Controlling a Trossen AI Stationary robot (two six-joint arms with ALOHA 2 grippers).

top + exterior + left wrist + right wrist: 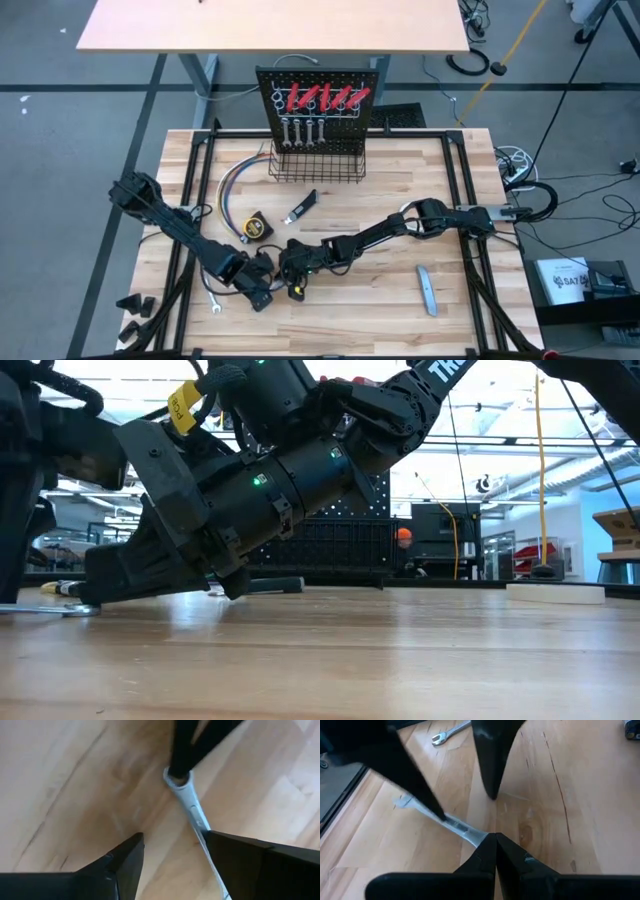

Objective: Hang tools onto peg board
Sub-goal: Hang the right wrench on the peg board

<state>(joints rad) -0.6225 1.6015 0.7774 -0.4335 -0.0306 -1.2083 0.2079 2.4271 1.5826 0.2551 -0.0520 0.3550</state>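
A silver open-end wrench point(455, 824) lies low over the near middle of the table, and both grippers meet at it. My right gripper point(495, 836) is shut on one end of it. My left gripper point(172, 837) is open, with one finger on each side of the wrench's shaft point(192, 807). In the high view they sit close together, left gripper point(265, 292) and right gripper point(295, 272). The peg board point(320, 85) stands at the far edge with red-handled tools point(325, 98) and wrenches point(300, 128) hanging on it. My right gripper pinches the wrench's end point(479, 838) between its two fingertips, at an angle to the shaft. I cannot tell whether the wrench is clear of the table. My left gripper is open across the wrench; one finger point(240, 860) lies against the shaft point(201, 826), the other finger point(120, 860) stands apart.
A second wrench point(215, 297) lies near the left arm. The yellow tape measure point(257, 226), the black-handled knife point(303, 207) and coloured wires point(230, 190) lie in front of the wire basket point(315, 165). A grey bar point(427, 290) lies near right.
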